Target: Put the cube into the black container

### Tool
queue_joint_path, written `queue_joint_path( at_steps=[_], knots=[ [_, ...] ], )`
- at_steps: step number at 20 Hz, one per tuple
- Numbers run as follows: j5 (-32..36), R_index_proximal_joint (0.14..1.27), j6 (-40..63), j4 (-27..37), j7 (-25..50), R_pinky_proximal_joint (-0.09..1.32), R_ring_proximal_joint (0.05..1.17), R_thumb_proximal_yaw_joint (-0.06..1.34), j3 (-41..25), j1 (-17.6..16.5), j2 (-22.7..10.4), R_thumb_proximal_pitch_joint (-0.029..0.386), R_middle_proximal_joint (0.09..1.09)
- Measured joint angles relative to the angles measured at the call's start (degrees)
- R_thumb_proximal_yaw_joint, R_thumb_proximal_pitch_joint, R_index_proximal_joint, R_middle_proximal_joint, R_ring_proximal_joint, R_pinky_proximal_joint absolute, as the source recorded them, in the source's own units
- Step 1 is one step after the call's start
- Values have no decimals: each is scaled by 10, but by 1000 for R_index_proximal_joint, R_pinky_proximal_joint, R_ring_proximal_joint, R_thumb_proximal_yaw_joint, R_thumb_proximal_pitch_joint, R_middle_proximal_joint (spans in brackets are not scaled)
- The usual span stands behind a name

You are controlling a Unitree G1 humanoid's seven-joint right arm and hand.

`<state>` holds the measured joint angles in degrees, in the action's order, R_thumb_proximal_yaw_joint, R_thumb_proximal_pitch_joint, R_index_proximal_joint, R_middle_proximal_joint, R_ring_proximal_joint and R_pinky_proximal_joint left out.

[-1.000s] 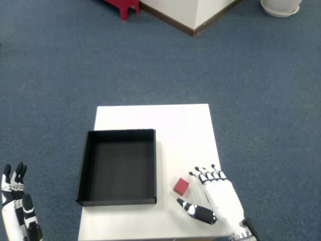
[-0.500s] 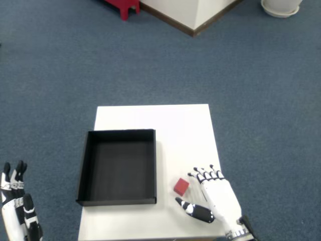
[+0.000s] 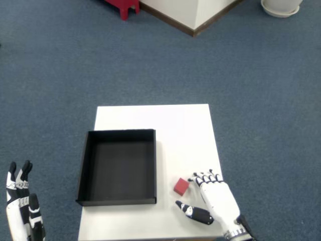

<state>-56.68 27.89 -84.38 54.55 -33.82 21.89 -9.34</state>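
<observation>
A small red cube [image 3: 181,186] lies on the white table [image 3: 170,130], just right of the black container [image 3: 119,166], near its front right corner. The container is an open, shallow square box with nothing in it. My right hand [image 3: 213,201] rests low over the table's front right part, fingers spread and thumb pointing left. Its fingertips [image 3: 196,178] are just right of the cube, apart from it or barely touching; it holds nothing. My left hand [image 3: 20,211] hangs off the table at the bottom left.
Blue carpet surrounds the small table. A red stool leg [image 3: 123,6] and a white wall corner [image 3: 193,15] stand far back. A white round base [image 3: 281,7] is at the top right.
My right hand has drifted slightly down and toward the frame's bottom, its fingers now a bit lower beside the cube. The cube has not moved. The left hand has shifted slightly.
</observation>
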Motion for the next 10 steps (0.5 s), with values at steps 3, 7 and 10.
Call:
queue_joint_path(
  at_steps=[3, 7, 10],
  knots=[
    [1, 438, -7, 3, -13, 137, 300, 358, 5, 0, 0, -13, 267],
    [3, 436, -18, 16, -32, 142, 300, 352, 7, -1, 1, -14, 267],
    [3, 435, -22, 22, -47, 147, 301, 345, 11, -1, 1, -14, 268]
  ],
)
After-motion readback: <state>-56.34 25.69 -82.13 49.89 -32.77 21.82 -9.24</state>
